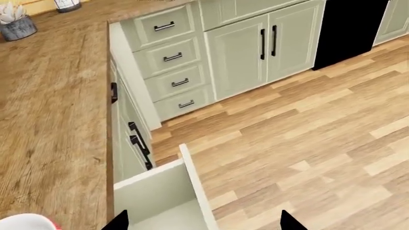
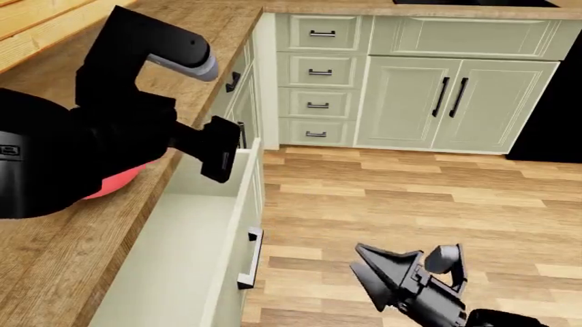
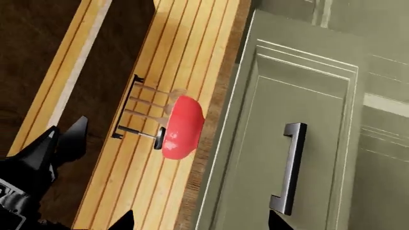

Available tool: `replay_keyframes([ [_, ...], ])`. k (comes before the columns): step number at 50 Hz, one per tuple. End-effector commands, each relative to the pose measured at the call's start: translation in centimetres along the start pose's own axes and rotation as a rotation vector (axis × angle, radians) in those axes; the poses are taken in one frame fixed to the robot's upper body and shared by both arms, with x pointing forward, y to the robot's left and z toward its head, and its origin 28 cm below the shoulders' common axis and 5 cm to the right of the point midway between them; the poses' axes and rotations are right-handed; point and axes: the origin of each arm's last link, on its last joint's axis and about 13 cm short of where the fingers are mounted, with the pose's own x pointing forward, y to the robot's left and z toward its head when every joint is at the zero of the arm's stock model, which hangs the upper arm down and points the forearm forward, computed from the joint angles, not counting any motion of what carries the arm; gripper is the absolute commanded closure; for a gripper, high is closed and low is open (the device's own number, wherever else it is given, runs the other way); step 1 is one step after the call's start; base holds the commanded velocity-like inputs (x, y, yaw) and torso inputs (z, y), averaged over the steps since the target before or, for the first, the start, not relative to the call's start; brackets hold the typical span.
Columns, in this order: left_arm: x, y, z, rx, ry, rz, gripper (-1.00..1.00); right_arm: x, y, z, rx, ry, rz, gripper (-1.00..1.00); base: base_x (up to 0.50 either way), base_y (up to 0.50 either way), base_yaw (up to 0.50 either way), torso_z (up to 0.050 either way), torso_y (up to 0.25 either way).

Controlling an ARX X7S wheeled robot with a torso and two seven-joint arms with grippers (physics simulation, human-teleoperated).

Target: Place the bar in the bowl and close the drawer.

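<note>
- The drawer [image 2: 182, 252] is pulled out from under the wooden counter [image 2: 37, 272], pale green front, black handle [image 2: 250, 259], white inside.
- The bowl [image 2: 114, 182] sits on the counter, coral-red, mostly hidden by the left arm.
- The left gripper [image 2: 221, 157] hovers over the drawer; I cannot tell its grip.
- The right gripper [image 2: 382, 272] hangs over the floor, spread and empty.
- No bar is visible.

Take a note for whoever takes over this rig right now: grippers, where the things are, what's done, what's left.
Left gripper: open, empty, above the open drawer.
Right gripper: open, empty, over the floor near the drawer front.
Bowl: on the counter beside the drawer, largely hidden.
Bar: not visible in any view; none in the visible drawer interior.
Left: confirm the bar is in the bowl, close the drawer.
</note>
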Motion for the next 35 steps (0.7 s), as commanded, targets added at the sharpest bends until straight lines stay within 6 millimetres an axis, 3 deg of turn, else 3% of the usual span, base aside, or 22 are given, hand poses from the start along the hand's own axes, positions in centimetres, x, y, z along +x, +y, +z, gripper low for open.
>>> replay_keyframes([
  [1, 1.0, -1.6, 0.5, 0.064, 0.004, -0.025, -1.00, -8.8, -3.0, -1.5, 0.044, -0.460, -0.115, -1.00, 0.00, 0.00, 0.00, 0.000, 0.000],
  [9, 1.7, -3.2, 0.6, 0.136, 0.024, -0.048, -1.00, -12.5, -8.0, -3.6, 0.184, -0.690, -0.303, -1.00, 0.00, 0.00, 0.00, 0.000, 0.000],
  [16, 1.8, -6.1, 0.8, 0.273, 0.042, 0.012, -1.00, -14.3, -8.4, -6.0, 0.274, -0.811, -0.414, -1.00, 0.00, 0.00, 0.00, 0.000, 0.000],
  [23, 3.2, -8.9, 0.2, 0.382, 0.055, 0.207, -1.00, -14.7, -8.5, -6.5, 0.299, -0.843, -0.440, -1.00, 0.00, 0.00, 0.00, 0.000, 0.000],
  [30, 4.5, -12.6, -1.8, 0.541, -0.027, 0.378, -1.00, -14.8, -8.5, -6.6, 0.301, -0.850, -0.440, -1.00, 0.00, 0.00, 0.00, 0.000, 0.000],
  [35, 5.3, -15.3, -3.6, 0.660, -0.023, 0.377, -1.00, -14.8, -8.4, -6.6, 0.304, -0.850, -0.423, -1.00, 0.00, 0.00, 0.00, 0.000, 0.000],
])
